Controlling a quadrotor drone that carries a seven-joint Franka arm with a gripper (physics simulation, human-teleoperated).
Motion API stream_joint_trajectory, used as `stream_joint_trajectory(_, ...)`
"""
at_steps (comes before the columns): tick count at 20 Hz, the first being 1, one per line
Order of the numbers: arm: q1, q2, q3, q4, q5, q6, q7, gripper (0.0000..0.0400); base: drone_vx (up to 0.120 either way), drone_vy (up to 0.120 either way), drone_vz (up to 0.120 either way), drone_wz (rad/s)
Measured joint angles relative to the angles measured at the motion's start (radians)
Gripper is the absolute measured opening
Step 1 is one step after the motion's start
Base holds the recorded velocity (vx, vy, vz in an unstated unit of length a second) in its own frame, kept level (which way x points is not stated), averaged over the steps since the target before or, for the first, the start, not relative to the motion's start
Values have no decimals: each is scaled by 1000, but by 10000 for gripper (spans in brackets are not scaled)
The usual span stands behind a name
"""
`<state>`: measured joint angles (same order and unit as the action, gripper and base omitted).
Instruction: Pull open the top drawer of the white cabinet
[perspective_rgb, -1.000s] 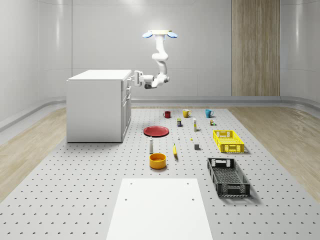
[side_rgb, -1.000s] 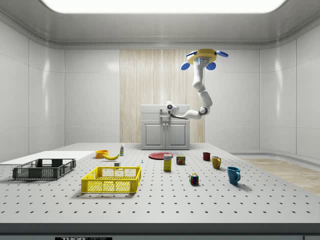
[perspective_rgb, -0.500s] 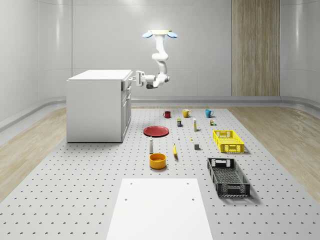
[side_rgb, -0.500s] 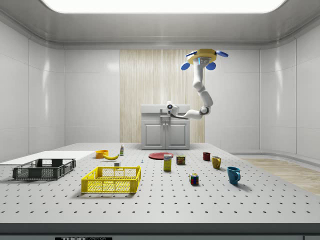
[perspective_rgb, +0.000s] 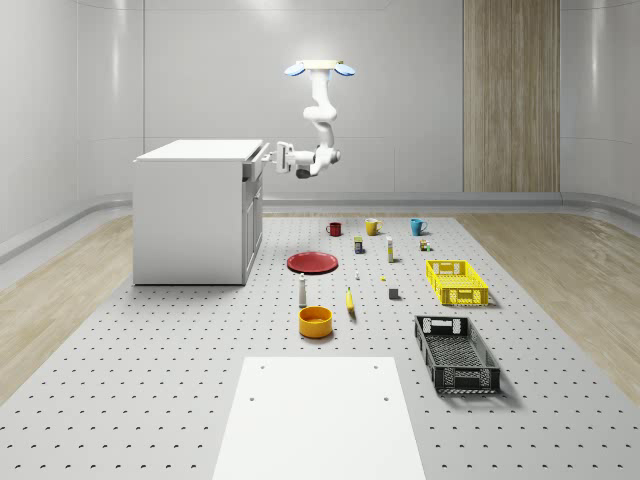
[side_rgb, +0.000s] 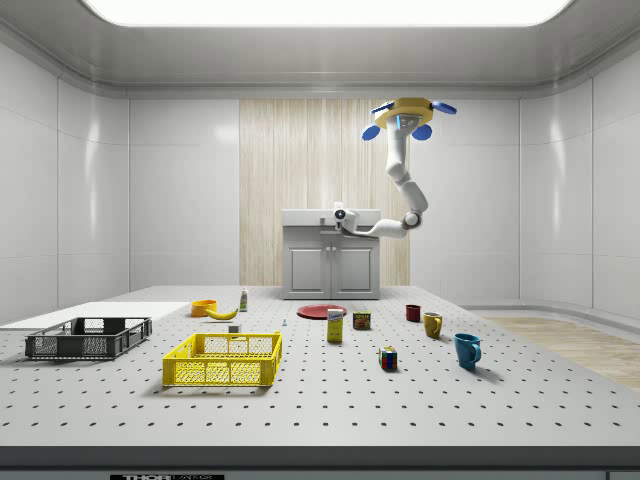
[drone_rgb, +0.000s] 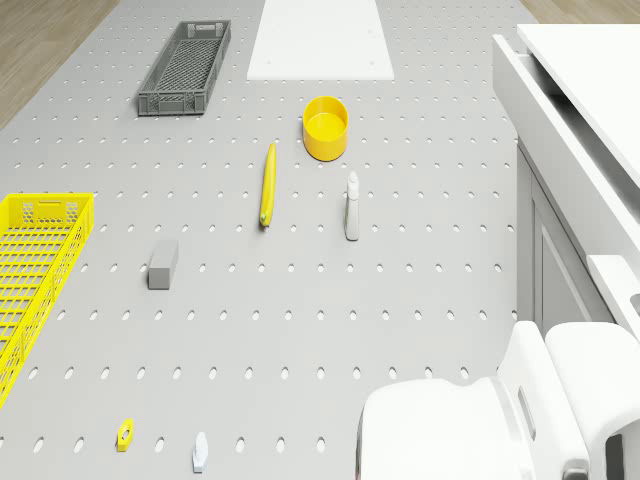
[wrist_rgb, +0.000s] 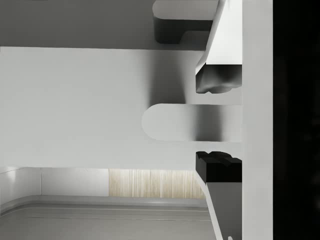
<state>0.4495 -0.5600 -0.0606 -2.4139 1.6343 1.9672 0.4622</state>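
**A:** How's the hold?

**B:** The gripper (wrist_rgb: 217, 122) is closed about the handle (wrist_rgb: 170, 122), one pad on either side. The top drawer (drone_rgb: 545, 110) of the cabinet (perspective_rgb: 190, 215) stands slightly out. I'd pull straight and level (no twisting), with the drone (perspective_rgb: 320, 68) hovering steady beside the cabinet.

**A:** And the clutter?

**B:** Three mugs (perspective_rgb: 371, 227), two crates (perspective_rgb: 456, 282), one plate (perspective_rgb: 313, 262), one bowl (perspective_rgb: 315, 321), one banana (drone_rgb: 267, 185), one bottle (drone_rgb: 352, 205).

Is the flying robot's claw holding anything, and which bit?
Yes. The gripper is closed on the handle of the white cabinet's top drawer, one finger on each side.
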Motion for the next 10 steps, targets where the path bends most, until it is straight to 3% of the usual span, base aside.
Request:
stream_joint_trajectory(4, -5, -9, -14, -11, 1, -17, 5, 122, 0, 0, 0, 0)
stream_joint_trajectory(10, -22, -34, -53, -31, -34, -59, 23, 120, 0, 0, 0, 0)
